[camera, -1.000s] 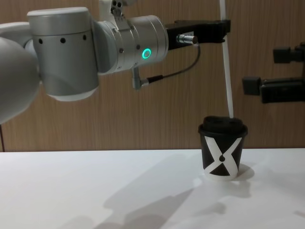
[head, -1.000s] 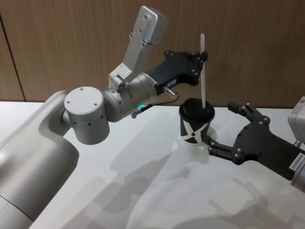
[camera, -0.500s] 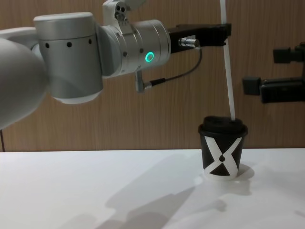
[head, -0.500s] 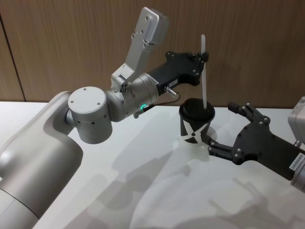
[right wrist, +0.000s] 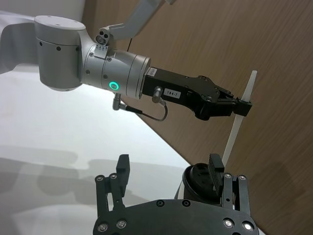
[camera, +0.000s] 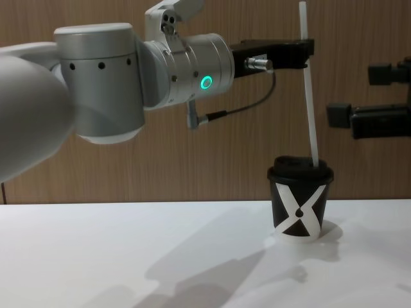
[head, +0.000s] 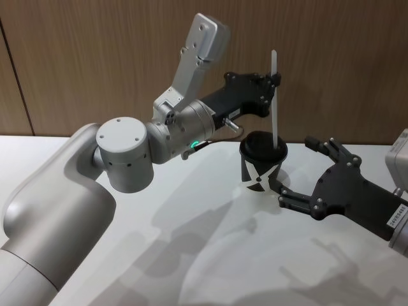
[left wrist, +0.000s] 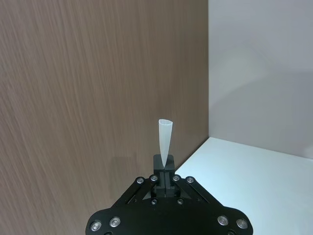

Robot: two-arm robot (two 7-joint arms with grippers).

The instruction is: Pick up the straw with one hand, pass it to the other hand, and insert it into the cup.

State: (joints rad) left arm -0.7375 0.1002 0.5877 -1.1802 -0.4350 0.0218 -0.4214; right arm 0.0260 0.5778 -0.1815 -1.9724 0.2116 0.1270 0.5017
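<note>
The white straw (head: 275,102) stands nearly upright over the black paper coffee cup (head: 261,167), its lower end at the black plastic lid (camera: 300,165), just touching it or just inside its opening; I cannot tell which. My left hand (head: 275,80) is pinched shut on the straw well above its middle, with a short length of tube sticking up past my fingers, open and round at its tip in the left wrist view (left wrist: 165,138).

To do this step well, I judge I should bring the straw straight down along its own line, slowly, keeping it upright so the tip does not skid across the lid. Because I grip it high, the long free length below can bow if the tip catches; if it does, I should lift slightly and re-centre instead of pushing. I should let go only once the straw stands by itself in the cup.

My right hand (head: 305,172) is on the far side of the cup from my left arm, low and close to it, fingers spread wide around nothing. The cup seems to sit beyond its fingertips without being touched. It could steady the cup if the straw drags it.

The cup stands upright on a smooth white tabletop (head: 191,242) that carries soft shadows of my arms. Behind the tabletop rises a brown wood-grain wall (head: 95,57), meeting a pale wall (left wrist: 264,68) at a corner in the left wrist view.
</note>
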